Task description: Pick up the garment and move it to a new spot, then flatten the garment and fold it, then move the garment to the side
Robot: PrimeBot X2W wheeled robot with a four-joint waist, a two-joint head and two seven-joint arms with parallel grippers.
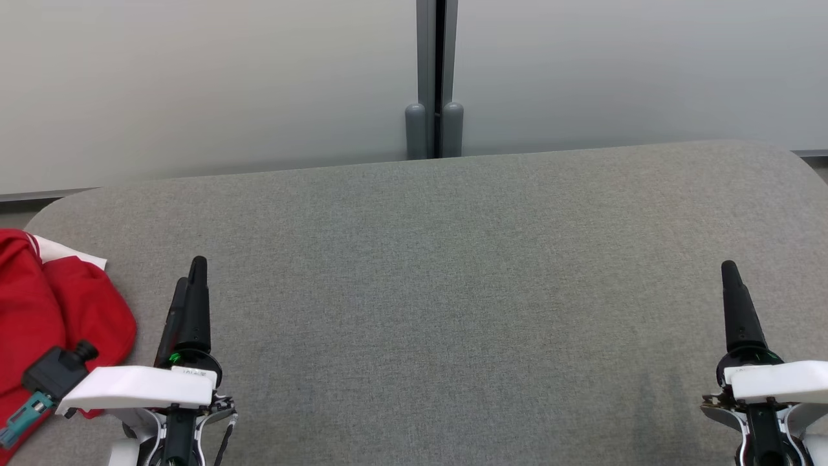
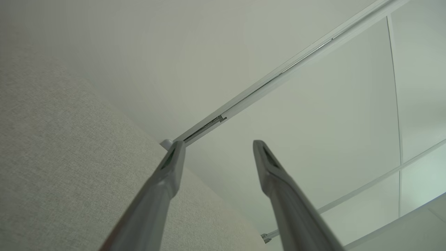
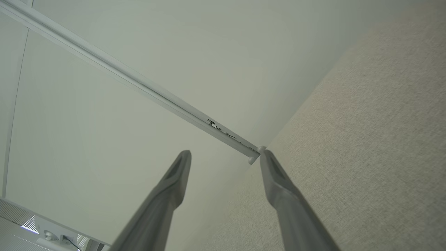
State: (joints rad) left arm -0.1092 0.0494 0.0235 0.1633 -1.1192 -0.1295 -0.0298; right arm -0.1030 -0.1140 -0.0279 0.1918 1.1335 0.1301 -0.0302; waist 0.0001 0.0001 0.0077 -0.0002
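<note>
Garment (image 1: 58,310) lengthwise along left table (image 1: 453,259) edge

table (image 1: 453,259): woven cloth, matt, rgh | garment (image 1: 58,304): soft cloth | wall (image 1: 194,84): smth, matt

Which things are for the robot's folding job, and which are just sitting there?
For the job: grey table to fold on; red garment at its left edge; left gripper and right gripper, both open and empty.
Just there: grey post and pale wall panels behind the table.
</note>
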